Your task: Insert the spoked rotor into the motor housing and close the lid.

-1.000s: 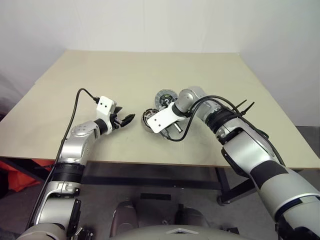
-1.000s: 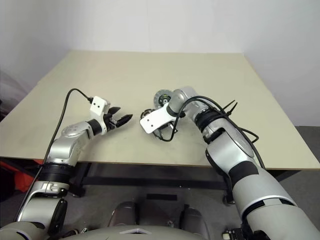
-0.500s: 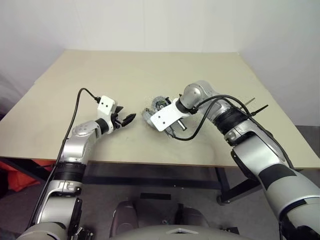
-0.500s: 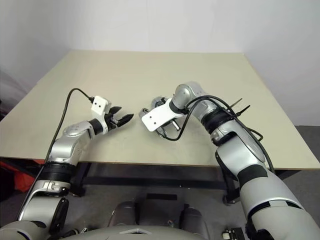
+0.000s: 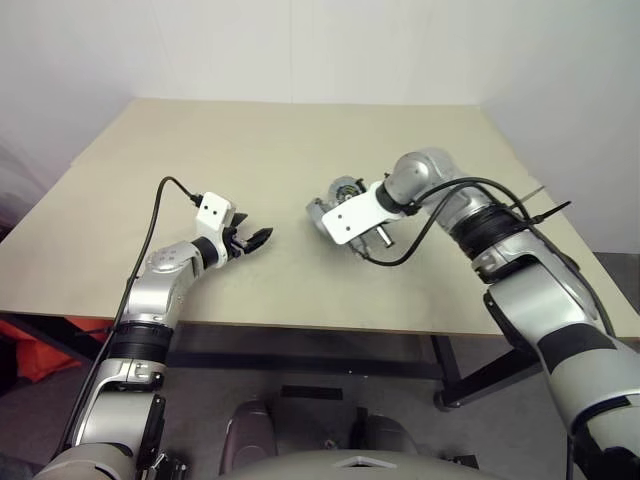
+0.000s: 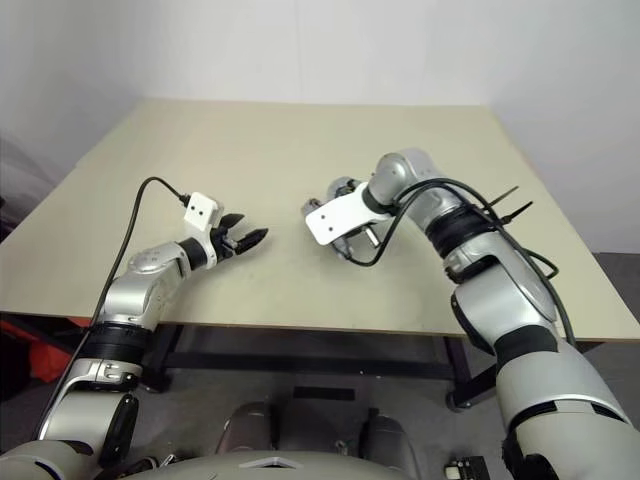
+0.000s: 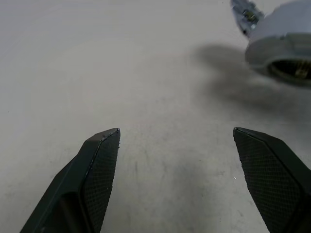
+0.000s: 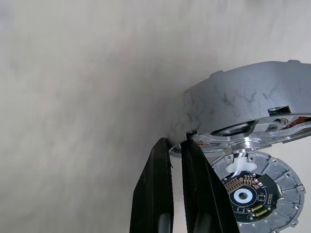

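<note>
My right gripper (image 8: pixel 176 141) is shut on the rim of the motor housing (image 8: pixel 243 104), a grey metal disc held tilted off the table, with copper windings showing at its edge. Just beyond it the lid (image 8: pixel 250 194), a pale disc with a dark centre, is tilted too. From the head, the housing (image 5: pixel 318 211) sits by my right wrist's white camera mount, with the lid (image 5: pixel 346 188) behind it. The spoked rotor is hidden. My left gripper (image 5: pixel 258 238) hovers open over bare table to the left, fingers (image 7: pixel 97 160) wide apart.
The beige table (image 5: pixel 250 140) stretches wide behind and to both sides of my hands. Its front edge runs just below my arms. A black cable (image 5: pixel 400 255) loops from my right wrist over the tabletop.
My right gripper has moved right and upward, carrying the housing and the lid with it. The left arm has stayed still.
</note>
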`<state>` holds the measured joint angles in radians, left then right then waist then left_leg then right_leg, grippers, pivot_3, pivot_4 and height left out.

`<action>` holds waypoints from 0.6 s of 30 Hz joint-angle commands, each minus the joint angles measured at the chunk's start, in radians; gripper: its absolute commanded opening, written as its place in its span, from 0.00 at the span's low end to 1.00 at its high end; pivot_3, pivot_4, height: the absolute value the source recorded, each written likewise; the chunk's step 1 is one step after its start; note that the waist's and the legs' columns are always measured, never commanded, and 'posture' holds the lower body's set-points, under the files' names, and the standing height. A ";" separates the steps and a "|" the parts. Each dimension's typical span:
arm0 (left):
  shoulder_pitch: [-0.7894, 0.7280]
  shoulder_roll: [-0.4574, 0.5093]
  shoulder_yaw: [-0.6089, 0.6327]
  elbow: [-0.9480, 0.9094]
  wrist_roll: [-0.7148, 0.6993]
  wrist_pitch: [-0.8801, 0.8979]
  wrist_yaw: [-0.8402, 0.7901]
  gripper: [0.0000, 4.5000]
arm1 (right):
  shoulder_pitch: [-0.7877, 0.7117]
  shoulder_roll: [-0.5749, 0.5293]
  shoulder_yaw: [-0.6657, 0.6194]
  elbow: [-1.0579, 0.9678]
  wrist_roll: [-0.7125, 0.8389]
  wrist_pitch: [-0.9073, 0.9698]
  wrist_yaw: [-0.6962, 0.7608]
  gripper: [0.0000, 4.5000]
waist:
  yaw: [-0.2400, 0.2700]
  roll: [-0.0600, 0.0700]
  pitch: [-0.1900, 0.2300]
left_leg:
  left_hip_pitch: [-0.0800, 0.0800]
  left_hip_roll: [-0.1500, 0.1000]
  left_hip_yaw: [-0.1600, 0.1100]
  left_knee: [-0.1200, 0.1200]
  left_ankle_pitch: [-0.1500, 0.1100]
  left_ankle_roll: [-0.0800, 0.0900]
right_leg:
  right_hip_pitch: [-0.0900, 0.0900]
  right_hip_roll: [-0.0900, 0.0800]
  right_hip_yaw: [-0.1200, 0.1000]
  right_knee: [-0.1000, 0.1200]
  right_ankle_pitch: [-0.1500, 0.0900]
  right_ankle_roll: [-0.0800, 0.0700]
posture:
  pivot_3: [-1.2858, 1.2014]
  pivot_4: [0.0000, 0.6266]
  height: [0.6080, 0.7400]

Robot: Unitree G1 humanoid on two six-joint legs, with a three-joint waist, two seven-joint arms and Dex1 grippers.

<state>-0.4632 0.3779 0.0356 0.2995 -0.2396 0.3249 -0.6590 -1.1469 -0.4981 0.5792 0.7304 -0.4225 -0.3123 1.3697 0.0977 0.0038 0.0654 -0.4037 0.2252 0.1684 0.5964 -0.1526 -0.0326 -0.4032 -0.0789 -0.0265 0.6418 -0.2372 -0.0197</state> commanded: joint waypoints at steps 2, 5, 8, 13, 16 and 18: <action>0.000 -0.007 0.007 -0.030 -0.004 -0.018 0.004 0.88 | -0.002 -0.045 -0.097 -0.187 0.129 0.252 0.176 0.00 | -0.001 0.000 0.000 | 0.000 0.000 0.000 0.000 0.000 0.000 | 0.000 0.000 0.000 0.000 0.000 0.000 | 0.52 0.00 1.00; 0.004 -0.010 0.010 -0.030 -0.004 -0.019 0.005 0.88 | 0.022 -0.069 -0.100 -0.328 0.211 0.513 0.244 0.00 | -0.003 0.000 0.000 | 0.000 0.000 0.000 0.000 -0.001 0.001 | 0.000 0.000 0.000 0.000 0.000 0.000 | 0.52 0.00 1.00; 0.008 -0.015 0.006 -0.032 -0.002 -0.020 0.008 0.88 | 0.007 -0.035 -0.101 -0.421 0.264 0.801 0.245 0.00 | -0.002 0.000 0.000 | 0.001 0.001 0.000 0.000 0.000 0.001 | 0.000 0.001 0.000 0.001 0.000 0.000 | 0.52 0.00 1.00; 0.006 -0.018 0.004 -0.032 0.001 -0.020 0.009 0.88 | -0.017 0.016 -0.089 -0.465 0.301 1.076 0.187 0.00 | 0.006 0.000 0.000 | 0.002 0.001 0.000 0.000 0.000 0.000 | 0.000 0.001 0.000 0.001 0.001 -0.001 | 0.52 0.00 1.00; 0.010 -0.013 0.008 -0.035 0.001 -0.019 0.008 0.88 | -0.017 0.036 -0.077 -0.467 0.307 1.136 0.144 0.00 | 0.014 0.000 0.000 | 0.002 0.000 0.000 0.000 0.000 0.000 | 0.001 0.000 0.000 0.001 0.001 -0.001 | 0.52 0.00 1.00; 0.013 -0.012 0.009 -0.039 0.000 -0.017 0.008 0.88 | -0.014 0.044 -0.071 -0.460 0.305 1.132 0.115 0.00 | 0.020 0.000 0.000 | 0.001 0.000 0.000 0.000 0.000 -0.001 | 0.001 0.000 0.000 0.001 0.001 -0.001 | 0.52 0.00 1.00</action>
<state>-0.4454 0.3553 0.0347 0.2986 -0.2366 0.3232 -0.6497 -1.1096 -0.4539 0.5255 0.3066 -0.1269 0.8169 1.5052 0.1179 0.0039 0.0658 -0.4022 0.2257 0.1684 0.5966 -0.1521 -0.0334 -0.4027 -0.0789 -0.0264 0.6427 -0.2364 -0.0205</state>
